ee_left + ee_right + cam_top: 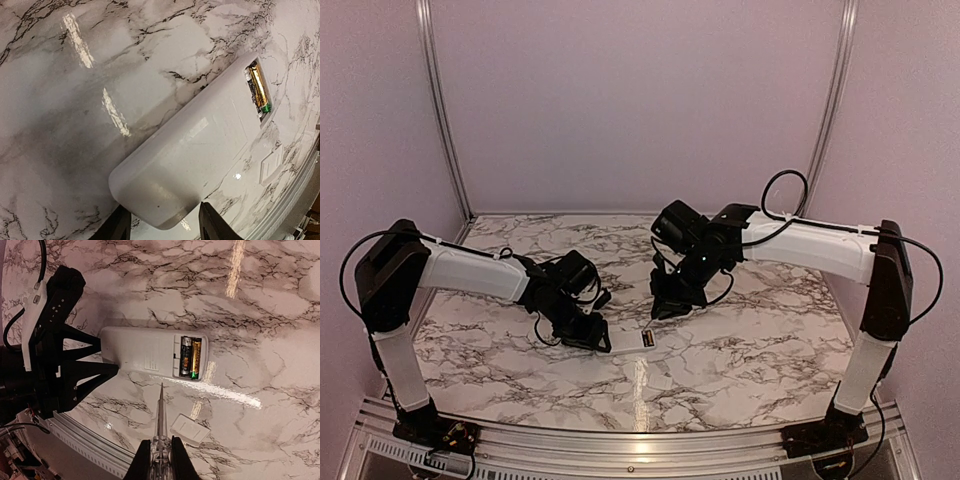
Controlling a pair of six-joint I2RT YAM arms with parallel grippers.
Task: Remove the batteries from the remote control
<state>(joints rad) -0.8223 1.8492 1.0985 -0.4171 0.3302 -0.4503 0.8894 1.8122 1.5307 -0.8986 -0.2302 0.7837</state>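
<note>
The white remote control (142, 352) lies on the marble table with its dark battery recess facing up. Two batteries (191, 356), one dark and one gold, sit side by side in the recess; they also show in the left wrist view (259, 90). My left gripper (162, 210) is part open around the remote's (200, 145) end opposite the recess, a finger on each side. My right gripper (160, 441) is shut on a slim clear pointed tool (160, 415). The tool's tip stops just short of the remote's near edge. In the top view the remote (632, 340) lies between both grippers.
A small white cover piece (190, 430) lies flat on the table beside the tool, also in the left wrist view (272, 165). The table's metal front rail (85, 437) runs close by. Pink walls enclose the marble table (740, 340).
</note>
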